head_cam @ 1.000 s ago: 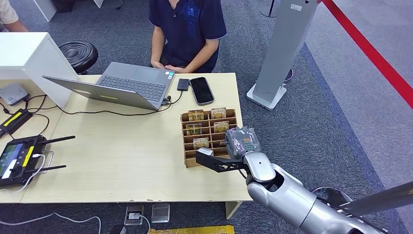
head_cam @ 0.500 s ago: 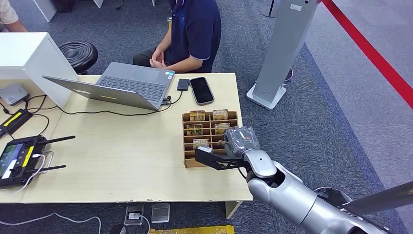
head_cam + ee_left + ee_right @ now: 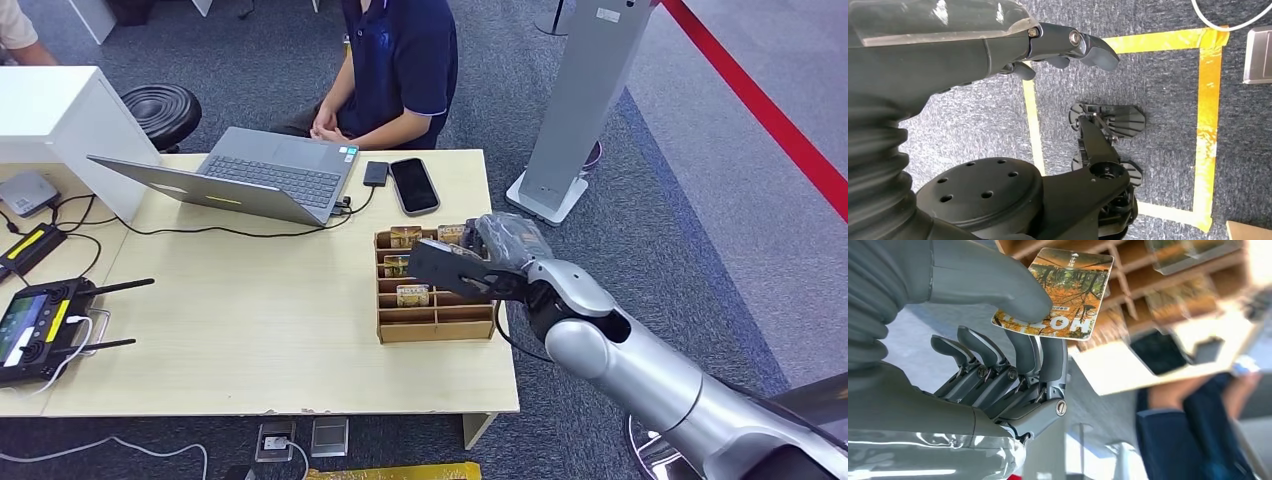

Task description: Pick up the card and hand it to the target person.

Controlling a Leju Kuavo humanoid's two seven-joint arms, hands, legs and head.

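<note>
Nearest, the left hand (image 3: 1068, 47) hangs low beside the robot's body over grey carpet marked with yellow tape (image 3: 1209, 125), its fingers loosely curled with nothing in them. Farther out, the right hand (image 3: 495, 255) is raised above the wooden card rack (image 3: 435, 325) near the tabletop's (image 3: 250, 330) right edge. The right wrist view shows the card (image 3: 1055, 292), an autumn-leaf hotel key card, pinched at one short end between the thick thumb and the dark fingers (image 3: 1048, 352), the remaining fingers curled beneath it. The card's long axis runs outward from the grip, its free end pointing away from the palm toward the rack and the far tabletop. Beyond the rack lie a black phone (image 3: 413, 185) and an open laptop (image 3: 260, 175). Farthest, at about eleven o'clock from the right hand, a person in a navy shirt (image 3: 405, 60) sits at the tabletop's far edge, hands together. The handover looks to need a forward, slightly leftward reach, and the right hand is both the holder and the nearer one.
</note>
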